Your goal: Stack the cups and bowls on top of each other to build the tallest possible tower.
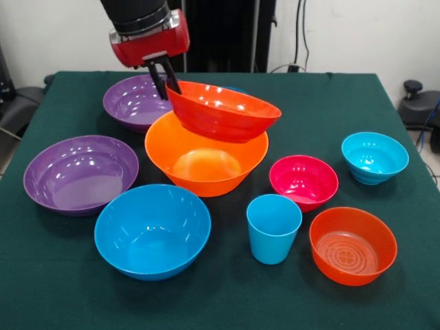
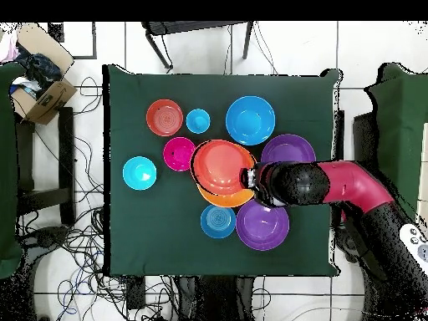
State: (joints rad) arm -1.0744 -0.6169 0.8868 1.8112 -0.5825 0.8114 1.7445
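No readable text, label, brand, number or sign is showing anywhere on the bowls, cup, arm or surface.

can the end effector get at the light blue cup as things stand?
Probably not yet: the end effector is shut on the red-orange bowl's rim. The cup itself stands upright in the open, nothing over it.

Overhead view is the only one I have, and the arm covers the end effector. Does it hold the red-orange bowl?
Observer: Yes. In the front view the end effector is closed on the rim of the red-orange bowl.
Operator: Is that bowl level?
Observer: No, it is tilted, gripped side higher, over the big orange bowl.
Operator: The small light blue circle, is it a bowl?
Observer: No, a light blue tumbler, standing upright.
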